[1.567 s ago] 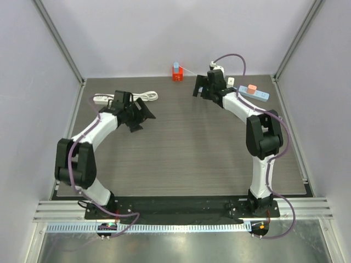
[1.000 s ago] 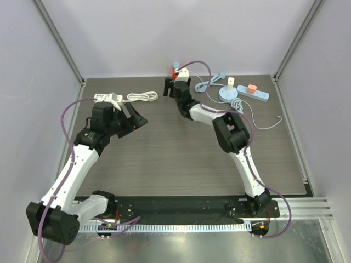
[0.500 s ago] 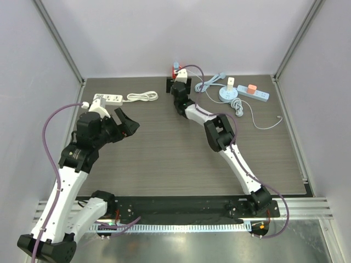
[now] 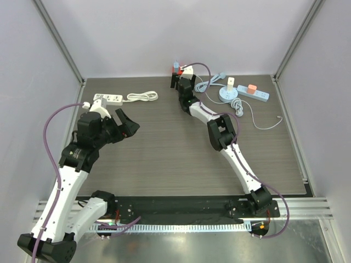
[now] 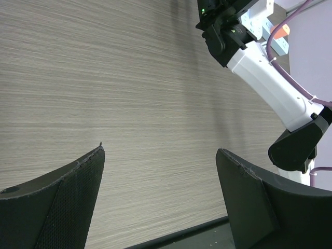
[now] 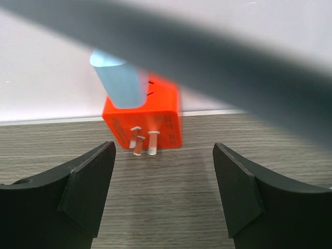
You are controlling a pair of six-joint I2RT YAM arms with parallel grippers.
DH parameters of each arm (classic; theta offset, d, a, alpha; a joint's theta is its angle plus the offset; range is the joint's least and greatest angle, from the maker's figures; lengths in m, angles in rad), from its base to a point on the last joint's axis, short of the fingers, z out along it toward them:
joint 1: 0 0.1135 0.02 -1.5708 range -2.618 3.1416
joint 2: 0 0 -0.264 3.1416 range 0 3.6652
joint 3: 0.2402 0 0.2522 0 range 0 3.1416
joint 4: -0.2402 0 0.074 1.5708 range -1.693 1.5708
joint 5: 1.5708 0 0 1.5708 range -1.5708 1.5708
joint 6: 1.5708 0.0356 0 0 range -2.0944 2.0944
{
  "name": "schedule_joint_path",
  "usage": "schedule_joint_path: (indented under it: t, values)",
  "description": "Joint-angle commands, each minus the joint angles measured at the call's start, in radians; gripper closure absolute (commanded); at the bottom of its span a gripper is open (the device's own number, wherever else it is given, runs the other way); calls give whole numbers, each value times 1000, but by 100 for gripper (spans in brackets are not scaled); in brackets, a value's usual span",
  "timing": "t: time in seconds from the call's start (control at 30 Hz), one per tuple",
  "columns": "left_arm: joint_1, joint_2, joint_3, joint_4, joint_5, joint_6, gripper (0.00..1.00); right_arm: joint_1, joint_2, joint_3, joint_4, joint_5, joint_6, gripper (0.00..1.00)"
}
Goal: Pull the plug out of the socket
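Up at the top centre of the overhead view, the orange socket [image 6: 148, 122] sits on the counter [image 4: 164, 148] against the back wall. The light-blue plug [image 6: 118, 80] is seated in its upper face, and three metal prongs point toward the wrist camera. The right arm [image 4: 238, 161] reaches to it, its jaws spread wide. They stand short of the block, one on each side in the lower corners of the wrist view. The left arm [image 4: 66, 181] hangs at mid-left, its jaws also wide, above the counter. A white power strip [image 4: 107, 98] lies at upper left.
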Motion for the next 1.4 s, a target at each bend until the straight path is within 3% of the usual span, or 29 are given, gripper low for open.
schedule_joint_path:
  t: [0.0, 0.4, 0.83, 1.0, 1.1, 1.37]
  values:
    - [2, 5, -1, 7, 11, 24, 12, 6, -49, 19, 78, -38, 20, 18]
    - [3, -6, -11, 4, 28, 4, 11, 6, -127, 40, 113, -62, 52, 22]
    - [3, -25, 0, -8, 71, -15, 11, 86, -354, -268, -92, -154, 334, 16]
    - [3, -58, -1, -25, 66, -25, 11, 89, -435, -274, -278, -357, 468, 16]
    - [3, -68, -1, -23, 68, -29, 11, 61, -463, -296, -302, -454, 575, 15]
    - [3, -54, 6, -20, 92, -30, 9, -52, -390, -238, -140, -941, 991, 0]
